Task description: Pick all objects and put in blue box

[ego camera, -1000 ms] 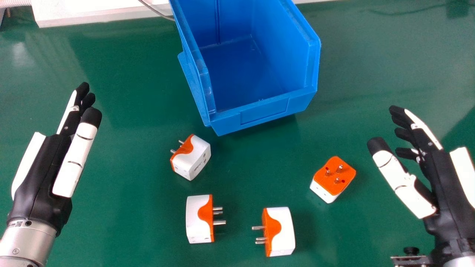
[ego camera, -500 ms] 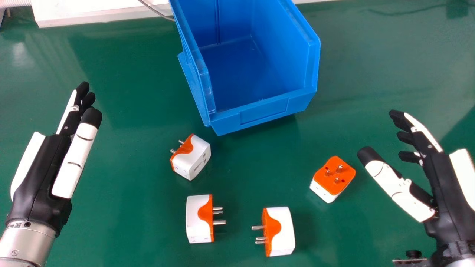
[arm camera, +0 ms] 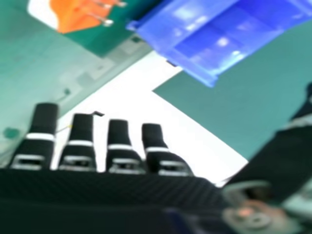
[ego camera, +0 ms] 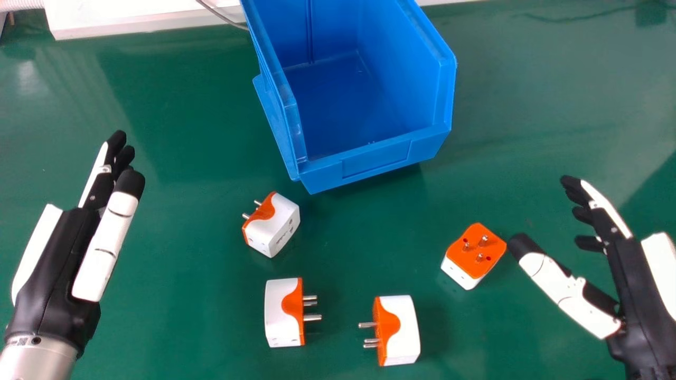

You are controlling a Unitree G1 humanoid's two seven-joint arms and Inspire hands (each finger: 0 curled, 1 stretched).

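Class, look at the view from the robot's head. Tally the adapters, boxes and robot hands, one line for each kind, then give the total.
Adapters: 4
Box: 1
Robot hands: 2
Total: 7

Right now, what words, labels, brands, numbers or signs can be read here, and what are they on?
No text can be read.
White-and-orange plug adapter nearest the blue box: small dark marks on its white side, too small to read.
Blue box: its front panel bears no print that I can make out.
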